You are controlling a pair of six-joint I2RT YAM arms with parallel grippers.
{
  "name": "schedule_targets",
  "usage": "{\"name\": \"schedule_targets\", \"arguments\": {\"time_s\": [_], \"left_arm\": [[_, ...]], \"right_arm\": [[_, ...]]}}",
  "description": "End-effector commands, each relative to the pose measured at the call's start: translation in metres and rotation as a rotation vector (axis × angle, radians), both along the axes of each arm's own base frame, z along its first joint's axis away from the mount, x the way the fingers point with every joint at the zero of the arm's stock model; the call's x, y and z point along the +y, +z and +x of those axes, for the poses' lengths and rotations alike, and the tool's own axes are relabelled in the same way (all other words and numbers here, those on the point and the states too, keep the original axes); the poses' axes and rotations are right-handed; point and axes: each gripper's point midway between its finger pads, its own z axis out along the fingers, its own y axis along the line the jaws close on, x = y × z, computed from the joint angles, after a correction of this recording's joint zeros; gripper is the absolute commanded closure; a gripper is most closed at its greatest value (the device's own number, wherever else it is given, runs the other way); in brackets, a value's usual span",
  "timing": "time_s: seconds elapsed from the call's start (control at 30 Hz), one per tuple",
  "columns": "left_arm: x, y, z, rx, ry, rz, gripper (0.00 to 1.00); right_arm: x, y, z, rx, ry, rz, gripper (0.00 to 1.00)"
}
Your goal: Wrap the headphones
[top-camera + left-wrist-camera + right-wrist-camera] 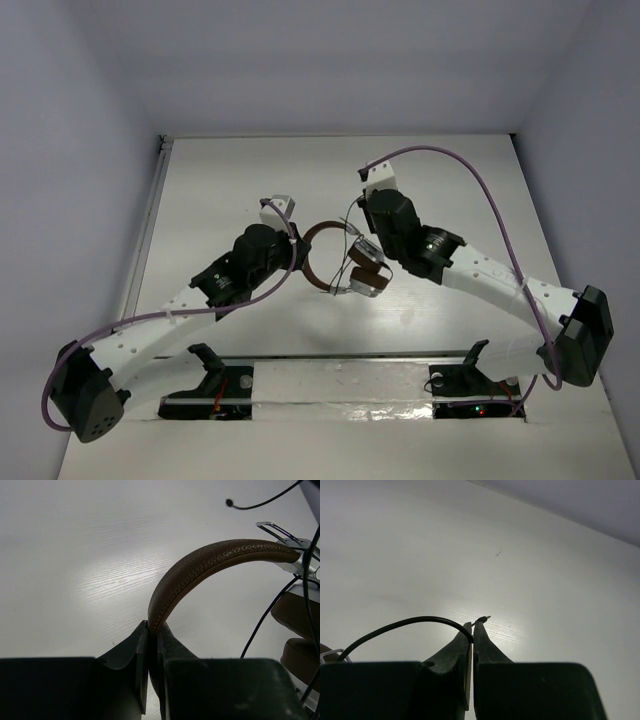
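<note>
The headphones are held up over the table's middle between both arms, with brown headband and folded earcups. My left gripper is shut on the brown leather headband, holding it by its left curve. The brown ear pads show at the right edge of the left wrist view. My right gripper is shut on the thin black cord close to its plug tip, which sticks out past the fingertips. The cord arcs left from the jaws toward the earcups. In the top view the right gripper is just behind the headphones.
The white table has a raised rail along its left edge. Purple robot cables loop above the right arm and beside the left arm. Both arm bases stand at the near edge. A loose cord end lies beyond the headband.
</note>
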Motion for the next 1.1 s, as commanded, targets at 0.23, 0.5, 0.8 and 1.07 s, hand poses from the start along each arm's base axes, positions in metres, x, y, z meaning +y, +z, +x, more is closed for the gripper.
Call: {"name": "schedule_targets", "arguments": {"time_s": [0.23,0.5,0.8,1.07], "left_arm": [[-0.019,0.098,-0.010,-0.177,-0.101,-0.247,1.00],[0.001,0.103,0.005,-0.180,-0.002,-0.245,1.00],[0.013,0.130,0.013,-0.216,-0.005,-0.360,1.00],[0.012,0.150,0.023,-0.244,0.010,-0.468,1.00]], "right_arm": [[0.021,0.006,-0.010,-0.002,0.136,0.300,1.00],[0.011,-0.001,-0.015,0.019,0.167,0.369,1.00],[0.023,-0.005,-0.021,0.024,0.248,0.465,1.00],[0.051,-0.014,-0.033,0.058,0.389,0.554,1.00]]}}
